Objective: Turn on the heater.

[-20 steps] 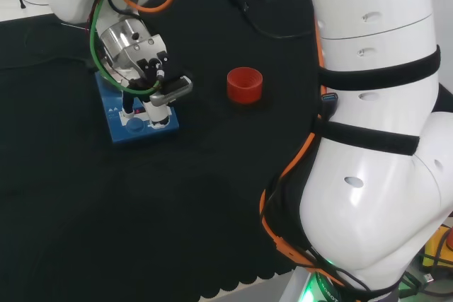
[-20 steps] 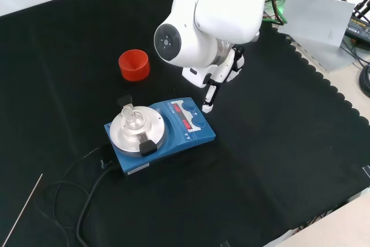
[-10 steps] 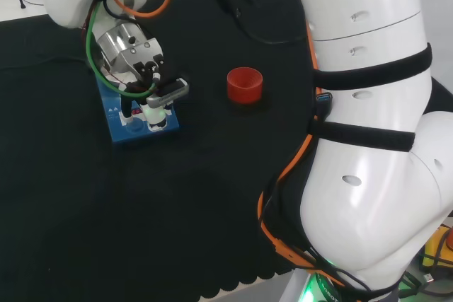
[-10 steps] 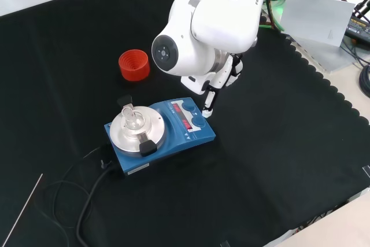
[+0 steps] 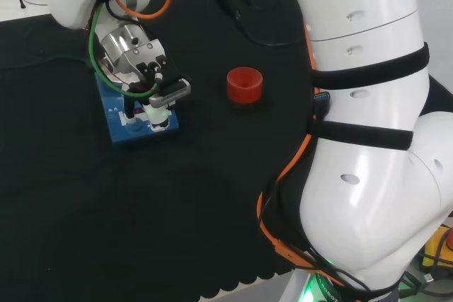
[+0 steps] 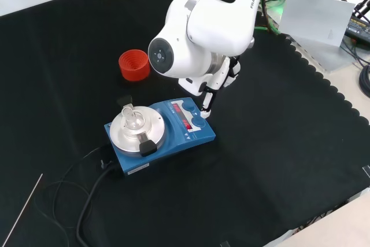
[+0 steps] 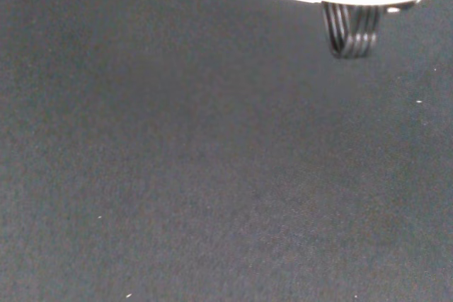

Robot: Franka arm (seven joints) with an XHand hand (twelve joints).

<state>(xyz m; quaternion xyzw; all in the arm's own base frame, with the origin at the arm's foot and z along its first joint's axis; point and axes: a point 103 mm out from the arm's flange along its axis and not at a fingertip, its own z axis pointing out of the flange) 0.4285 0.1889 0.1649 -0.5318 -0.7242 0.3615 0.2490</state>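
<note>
Pointing down, hand [image 6: 209,98] is held with one finger extended, nothing gripped; fingertip just above blue heater [image 6: 165,133] control panel.

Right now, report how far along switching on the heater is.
Done: the hand is over the heater, one straight finger pointing down at its control panel. In hand: lining that fingertip up by the round knob; contact cannot be confirmed. Left: pressing the control.
</note>
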